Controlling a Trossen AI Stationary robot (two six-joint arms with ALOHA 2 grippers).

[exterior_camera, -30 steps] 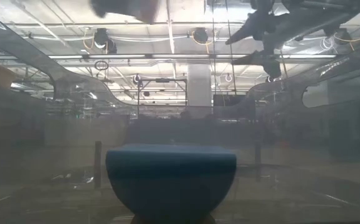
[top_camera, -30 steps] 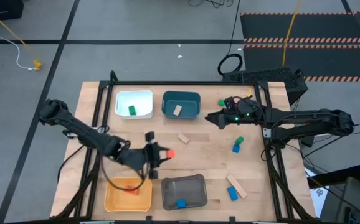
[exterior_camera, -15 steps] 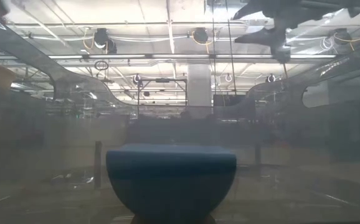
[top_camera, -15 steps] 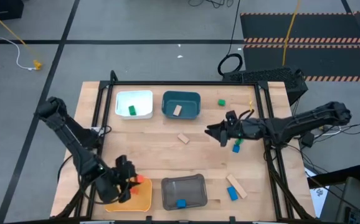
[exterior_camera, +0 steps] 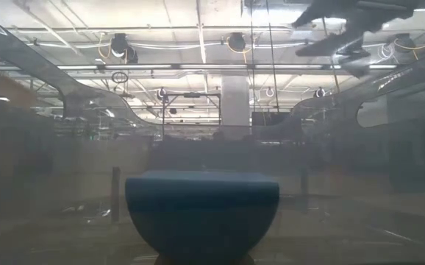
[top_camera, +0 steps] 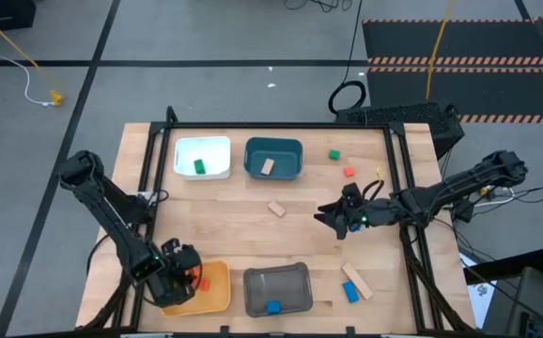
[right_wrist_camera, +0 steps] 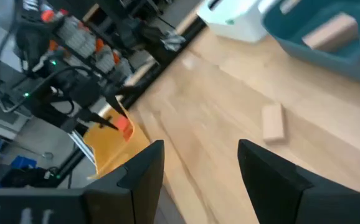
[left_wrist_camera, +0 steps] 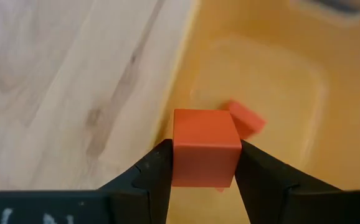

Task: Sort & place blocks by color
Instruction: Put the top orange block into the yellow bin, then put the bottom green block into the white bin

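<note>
At the left front of the worktop, the left gripper hangs over the left edge of the yellow bin. Its jaws are pinching an orange-red cube, held above the bin's rim, and a second orange-red block lies on the bin floor just beyond it. The right wrist view also catches this cube as a bright spot over the yellow bin.

Behind, at the far left of the worktop, a white bin holds a green block. Just to its right a teal bin holds a tan block. The low view shows the blue block in the grey bin close up and little else of the table.

A loose tan block lies on bare wood in the middle of the worktop, in front of the teal bin. At the front edge, a grey bin just right of the yellow one holds a blue block.

Farther right, a small green cube sits near the far edge, with a small red cube close by, slightly nearer the front. The right gripper is well above the worktop right of centre; its jaws are spread and hold nothing, as the right wrist view shows. Near the front right, a tan bar lies at a slant with a blue cube touching its left side.
</note>
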